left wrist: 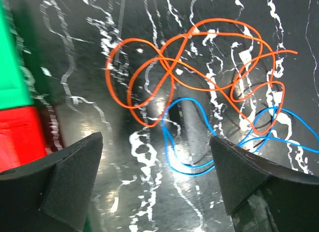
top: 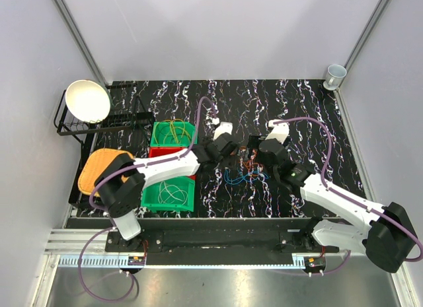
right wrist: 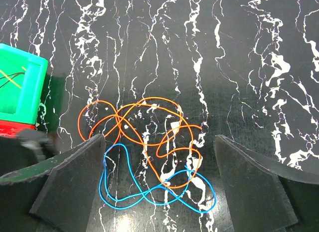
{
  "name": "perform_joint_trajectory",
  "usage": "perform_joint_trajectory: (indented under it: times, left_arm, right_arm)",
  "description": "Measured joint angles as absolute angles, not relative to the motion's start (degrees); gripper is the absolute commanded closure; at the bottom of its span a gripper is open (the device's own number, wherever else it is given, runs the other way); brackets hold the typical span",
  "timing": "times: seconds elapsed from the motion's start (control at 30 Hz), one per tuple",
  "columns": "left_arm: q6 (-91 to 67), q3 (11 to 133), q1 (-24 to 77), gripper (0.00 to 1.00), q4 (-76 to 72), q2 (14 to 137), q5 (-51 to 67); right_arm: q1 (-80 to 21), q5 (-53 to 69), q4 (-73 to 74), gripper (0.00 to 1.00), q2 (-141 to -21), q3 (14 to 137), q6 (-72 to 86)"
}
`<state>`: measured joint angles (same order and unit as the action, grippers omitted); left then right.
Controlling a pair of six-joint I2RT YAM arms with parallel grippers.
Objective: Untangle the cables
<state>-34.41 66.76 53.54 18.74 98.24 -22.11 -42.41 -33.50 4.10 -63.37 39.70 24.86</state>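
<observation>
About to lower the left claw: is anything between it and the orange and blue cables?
Nothing visible. The orange cable and blue cable lie uncovered just ahead of the open left claw, crossing only each other.

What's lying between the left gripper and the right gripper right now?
The orange and blue cables lie tangled between the left gripper and right gripper, shown in the top view.

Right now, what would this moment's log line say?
left hand: open | right hand: open | thin orange wire overlaps thin blue wire, untouched
</observation>
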Motion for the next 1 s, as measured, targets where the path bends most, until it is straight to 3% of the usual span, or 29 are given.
perform_joint_trajectory:
  times: [0.47,0.6,0.67,0.7,0.8,1.0]
  left_arm:
    - [-39.4,73.0,56.3,0.14,21.0,108.0,-20.6]
    - [-39.5,73.5,56.6,0.25,21.1,109.3,-20.0]
    - [-39.6,73.8,56.8,0.36,21.1,109.8,-19.8]
    - [-39.6,74.0,56.9,0.46,20.9,110.0,-19.7]
    - [-39.6,74.3,57.2,0.56,20.7,110.7,-19.5]
    - [-39.5,74.5,57.5,0.59,20.5,111.7,-19.3]
  right_arm:
    - [-41.8,-35.4,5.1,0.05,-63.4,39.5,24.7]
    - [-41.6,-35.6,5.5,0.07,-63.3,39.1,24.8]
    - [-41.5,-36.0,5.6,0.07,-63.0,38.7,24.9]
    - [-41.5,-36.1,5.7,0.07,-62.8,38.5,25.0]
    - [-41.4,-36.7,5.9,0.07,-62.2,37.9,25.2]
    - [-41.2,-37.4,6.3,0.07,-61.1,37.1,25.3]
